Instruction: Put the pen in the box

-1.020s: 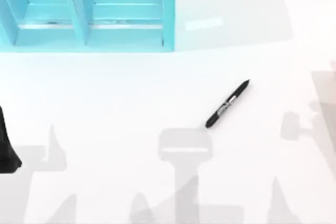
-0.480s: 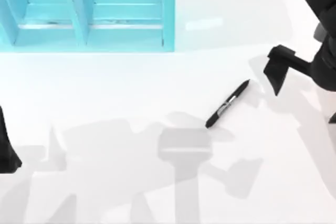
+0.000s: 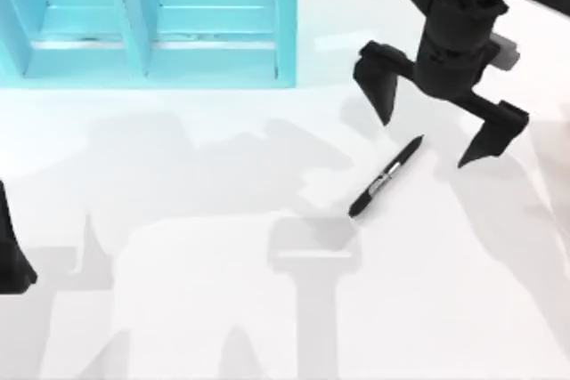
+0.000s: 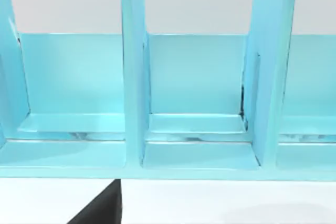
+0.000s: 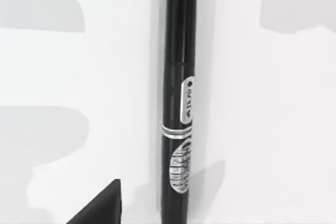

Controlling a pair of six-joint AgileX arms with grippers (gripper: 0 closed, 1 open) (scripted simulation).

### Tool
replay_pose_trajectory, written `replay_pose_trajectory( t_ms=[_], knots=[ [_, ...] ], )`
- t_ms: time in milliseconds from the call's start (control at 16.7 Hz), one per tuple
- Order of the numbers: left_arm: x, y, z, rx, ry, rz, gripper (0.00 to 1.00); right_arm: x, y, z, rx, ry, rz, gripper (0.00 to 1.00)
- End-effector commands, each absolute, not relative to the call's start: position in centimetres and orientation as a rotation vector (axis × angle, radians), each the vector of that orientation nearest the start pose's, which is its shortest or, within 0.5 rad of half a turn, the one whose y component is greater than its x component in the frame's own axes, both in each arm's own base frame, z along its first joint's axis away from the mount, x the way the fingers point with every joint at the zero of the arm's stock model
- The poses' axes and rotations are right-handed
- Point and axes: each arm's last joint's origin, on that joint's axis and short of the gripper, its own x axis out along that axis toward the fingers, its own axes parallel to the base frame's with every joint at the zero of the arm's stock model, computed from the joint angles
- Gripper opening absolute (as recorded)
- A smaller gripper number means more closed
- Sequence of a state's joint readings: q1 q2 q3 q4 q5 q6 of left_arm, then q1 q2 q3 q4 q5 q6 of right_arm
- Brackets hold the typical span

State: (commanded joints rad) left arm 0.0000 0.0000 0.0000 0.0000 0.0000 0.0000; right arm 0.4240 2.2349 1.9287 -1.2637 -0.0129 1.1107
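1 pen [image 3: 386, 176], 1 blue box [image 3: 151, 20], 2 pincers: right pincer [image 3: 432, 126], left pincer [image 3: 13, 255]

White table [image 3: 178, 309]; grey shadows

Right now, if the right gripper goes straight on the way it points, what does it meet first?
Probably the black pen: the open right gripper points down at the table, and its wrist view looks along the pen. Height is unclear.

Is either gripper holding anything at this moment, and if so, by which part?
Nothing is held. The right gripper hangs open above the upper end of the pen, which lies untouched on the table. The left arm is parked at the table's left edge.
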Motion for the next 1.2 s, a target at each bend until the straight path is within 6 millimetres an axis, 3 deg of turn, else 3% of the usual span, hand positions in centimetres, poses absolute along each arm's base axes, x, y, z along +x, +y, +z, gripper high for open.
replay_pose_trajectory(
  t_ms=[240,660,1080,1200],
  knots=[
    [10.6,-0.1,16.0,0.000,0.000,0.000,1.00,41.5,20.2,18.7,0.569,1.496,-0.526,1.00],
    [10.6,-0.1,16.0,0.000,0.000,0.000,1.00,41.6,20.1,18.1,0.571,1.496,-0.528,1.00],
    [10.6,-0.1,16.0,0.000,0.000,0.000,1.00,41.9,20.5,9.9,0.574,1.489,-0.520,1.00],
    [10.6,-0.1,16.0,0.000,0.000,0.000,1.00,41.7,20.5,8.7,0.571,1.494,-0.525,1.00]
  ],
)
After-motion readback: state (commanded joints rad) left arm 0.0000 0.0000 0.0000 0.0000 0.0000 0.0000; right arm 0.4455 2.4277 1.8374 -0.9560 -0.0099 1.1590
